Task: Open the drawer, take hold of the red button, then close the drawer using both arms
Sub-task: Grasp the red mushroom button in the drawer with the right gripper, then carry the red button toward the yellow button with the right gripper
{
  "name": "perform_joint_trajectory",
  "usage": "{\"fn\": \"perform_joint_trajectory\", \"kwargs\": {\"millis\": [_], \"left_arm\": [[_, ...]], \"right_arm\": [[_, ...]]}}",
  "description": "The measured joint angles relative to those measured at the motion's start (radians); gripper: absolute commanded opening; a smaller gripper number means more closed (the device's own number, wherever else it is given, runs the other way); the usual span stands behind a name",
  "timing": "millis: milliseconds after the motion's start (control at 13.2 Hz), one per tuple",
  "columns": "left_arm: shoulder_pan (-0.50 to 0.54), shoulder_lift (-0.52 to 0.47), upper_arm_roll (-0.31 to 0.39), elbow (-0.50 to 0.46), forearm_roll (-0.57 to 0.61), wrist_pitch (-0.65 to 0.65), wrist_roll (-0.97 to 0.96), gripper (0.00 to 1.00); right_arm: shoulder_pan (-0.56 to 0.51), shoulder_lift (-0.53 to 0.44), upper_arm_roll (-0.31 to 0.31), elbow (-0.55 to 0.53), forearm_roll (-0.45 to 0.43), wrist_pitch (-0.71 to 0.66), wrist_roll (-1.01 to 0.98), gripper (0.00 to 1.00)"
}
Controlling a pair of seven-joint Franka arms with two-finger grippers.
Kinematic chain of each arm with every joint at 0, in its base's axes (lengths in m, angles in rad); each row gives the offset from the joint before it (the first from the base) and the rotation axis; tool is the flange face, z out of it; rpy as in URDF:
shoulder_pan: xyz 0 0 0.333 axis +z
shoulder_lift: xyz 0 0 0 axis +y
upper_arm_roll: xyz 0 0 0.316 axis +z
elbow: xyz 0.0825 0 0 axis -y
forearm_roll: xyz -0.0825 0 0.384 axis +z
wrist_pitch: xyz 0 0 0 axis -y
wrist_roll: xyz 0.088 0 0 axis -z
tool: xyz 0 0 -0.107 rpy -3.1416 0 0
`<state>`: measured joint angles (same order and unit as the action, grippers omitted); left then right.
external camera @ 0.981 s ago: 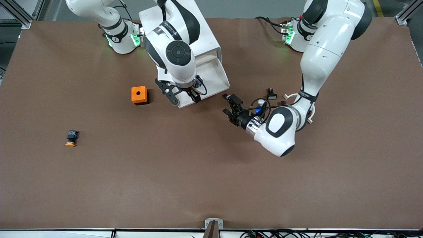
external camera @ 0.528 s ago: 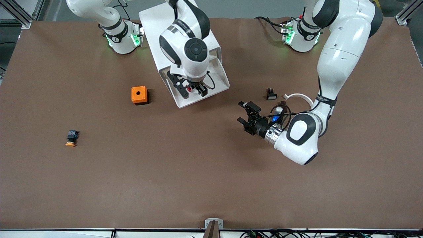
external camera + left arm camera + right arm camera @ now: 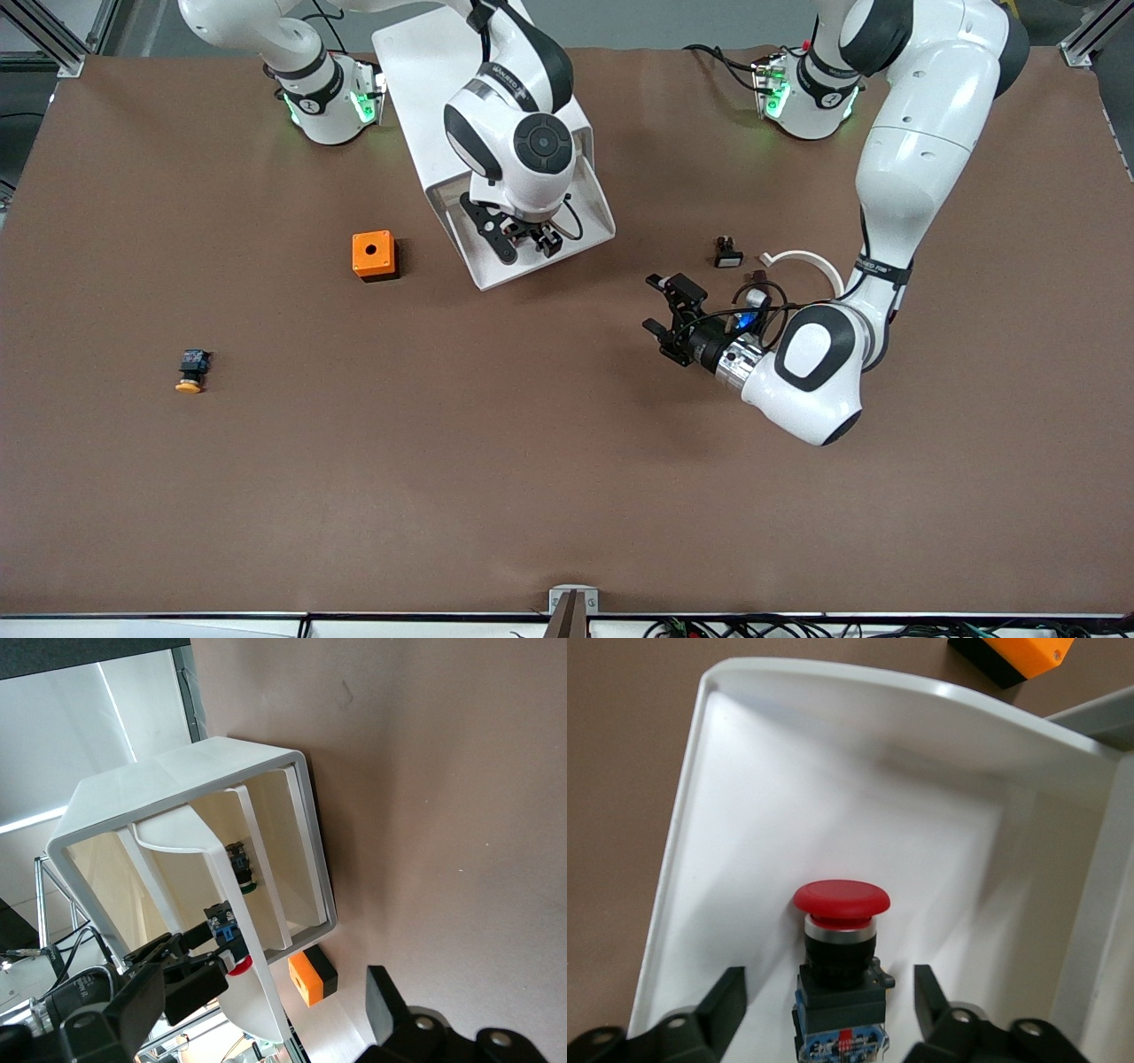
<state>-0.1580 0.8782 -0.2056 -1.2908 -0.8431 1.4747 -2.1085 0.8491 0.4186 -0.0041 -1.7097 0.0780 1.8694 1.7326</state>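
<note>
The drawer point(image 3: 567, 255) stands pulled out of the white cabinet point(image 3: 416, 71) toward the front camera. On its floor lies the button point(image 3: 840, 930), red cap point(image 3: 237, 964) pointing at the drawer's side wall on the orange cube's side. My right gripper point(image 3: 523, 241) is down inside the drawer. It is open, and its fingers point(image 3: 726, 992) stand on either side of the button's black-and-blue body with a gap on each side. My left gripper point(image 3: 660, 306) hangs open and empty over the bare table, beside the drawer toward the left arm's end.
An orange cube with a hole point(image 3: 373, 254) sits beside the drawer toward the right arm's end. An orange-yellow-capped button point(image 3: 190, 372) lies nearer the front camera. Small black parts point(image 3: 728, 252) and a white ring point(image 3: 802, 259) lie by the left arm.
My right gripper has moved from the drawer's front lip back into the drawer and now straddles the button, its fingers narrower. My left gripper has drawn away from the drawer.
</note>
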Motion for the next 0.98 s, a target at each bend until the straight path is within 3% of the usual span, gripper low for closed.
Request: {"fn": "perform_joint_trajectory", "kwargs": {"millis": [75, 226, 604, 830, 981], "left_arm": [[0.000, 0.000, 0.000, 0.000, 0.001, 0.000, 0.000, 1.00], [-0.002, 0.000, 0.000, 0.000, 0.020, 0.000, 0.001, 1.00], [-0.012, 0.001, -0.001, -0.003, 0.053, 0.000, 0.037, 1.00], [-0.025, 0.001, -0.003, -0.002, 0.073, 0.000, 0.122, 1.00], [-0.025, 0.000, -0.005, 0.004, 0.073, 0.000, 0.268, 1.00]], "right_arm": [[0.000, 0.000, 0.000, 0.002, 0.000, 0.000, 0.000, 0.19], [0.001, -0.001, 0.001, 0.007, 0.000, 0.000, -0.002, 0.11], [0.006, -0.001, -0.004, 0.040, 0.000, -0.029, -0.004, 0.11], [-0.052, -0.003, -0.015, 0.162, 0.008, -0.197, -0.014, 0.12], [-0.163, -0.011, -0.023, 0.258, 0.076, -0.342, -0.147, 0.12]]}}
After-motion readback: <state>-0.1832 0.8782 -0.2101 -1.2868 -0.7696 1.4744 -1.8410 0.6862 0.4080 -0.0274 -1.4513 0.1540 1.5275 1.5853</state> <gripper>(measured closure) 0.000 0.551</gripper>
